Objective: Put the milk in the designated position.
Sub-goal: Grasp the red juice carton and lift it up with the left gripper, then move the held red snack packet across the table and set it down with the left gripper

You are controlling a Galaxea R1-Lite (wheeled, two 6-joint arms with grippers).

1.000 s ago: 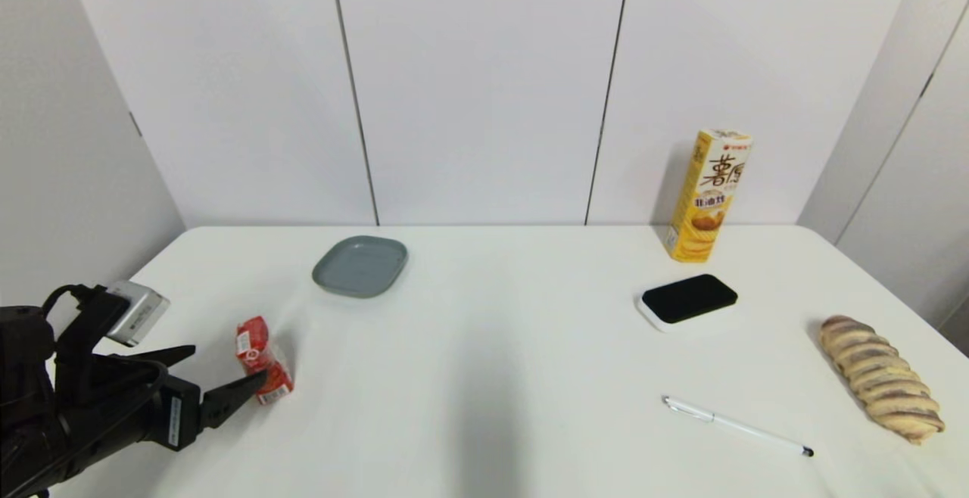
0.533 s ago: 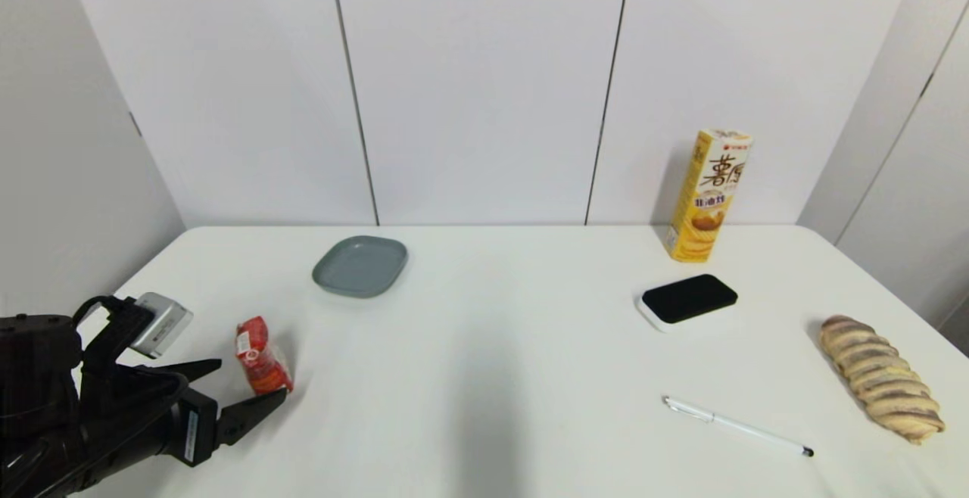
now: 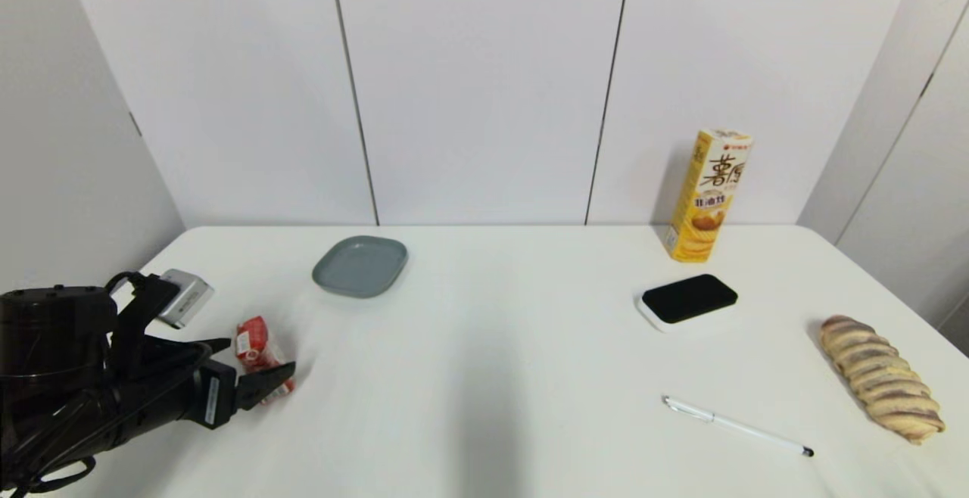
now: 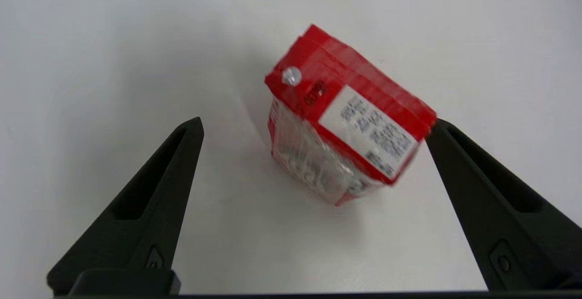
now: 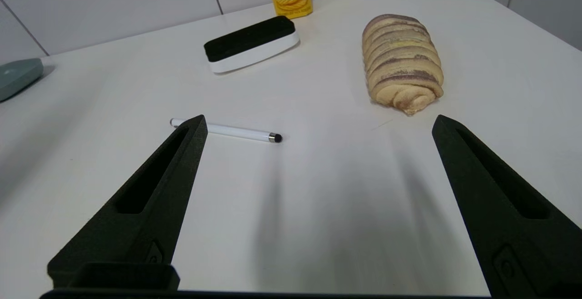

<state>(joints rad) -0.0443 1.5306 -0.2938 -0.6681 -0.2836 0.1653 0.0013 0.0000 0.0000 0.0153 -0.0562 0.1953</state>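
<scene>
The milk is a small red carton with white label patches, standing tilted on the table at the near left. My left gripper is open around it, one finger on each side. In the left wrist view the milk sits between the fingers, its corner touching or almost touching one fingertip; the other finger stands well apart from it. My right gripper is open and holds nothing; it hangs over the table's right part and is out of the head view.
A grey-green plate lies at the back left. At the back right stands a tall yellow snack box, with a black-and-white eraser in front of it. A white pen and a bread loaf lie at the near right.
My left arm has moved forward and right, bringing its open fingers around the milk. The milk leans as before and has not shifted.
</scene>
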